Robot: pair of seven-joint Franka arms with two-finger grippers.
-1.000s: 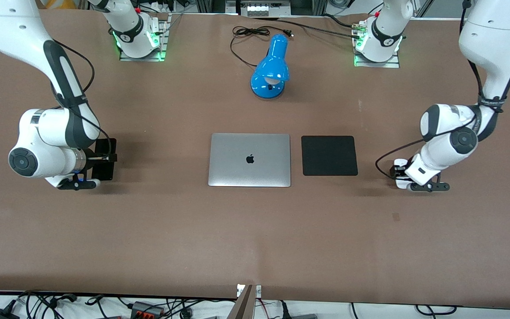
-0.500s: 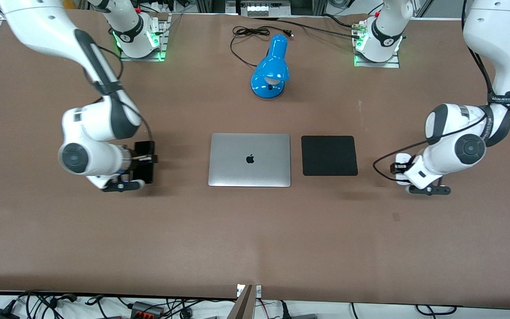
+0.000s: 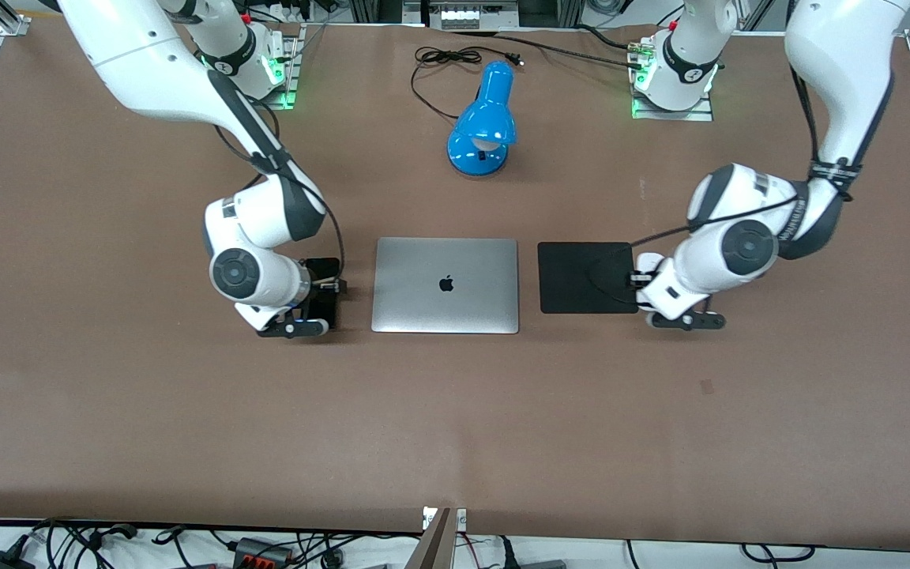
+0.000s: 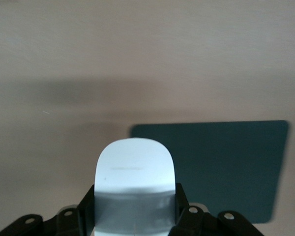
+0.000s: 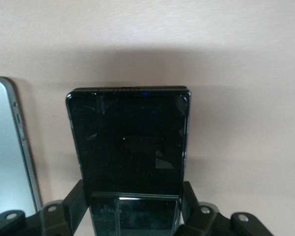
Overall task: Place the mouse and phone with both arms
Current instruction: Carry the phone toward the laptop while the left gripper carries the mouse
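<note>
A brown table [image 3: 455,411] holds a closed silver laptop [image 3: 445,285] at its centre, with a square black mat [image 3: 581,273] just beside it toward the left arm's end. A blue desk lamp [image 3: 485,122] stands farther from the front camera than the laptop.

The right gripper [image 3: 319,296] is clamped on the phone [image 3: 322,292], a slim black slab held by its short end. It hangs over bare table just beside the laptop, on the side toward the right arm's end. In the right wrist view the phone [image 5: 129,142] juts out flat from between the fingers [image 5: 73,204], its glossy face up, with the laptop's rounded silver edge [image 5: 10,147] close alongside and a shadow on the table beneath.

The left gripper [image 3: 643,284] is clamped on the mouse [image 3: 648,265], hanging over the mat's edge that faces the left arm's end. In the left wrist view the white mouse [image 4: 135,177] sticks out between the black fingers [image 4: 86,206], with the dark mat [image 4: 226,164] lying beside and below it.

Both arms appear to be in the carrying step, each bringing its item to a spot flanking the laptop. Next, the left arm likely needs to bring the mouse fully over the mat, then both should lower gently and open only once the items rest on a surface.
</note>
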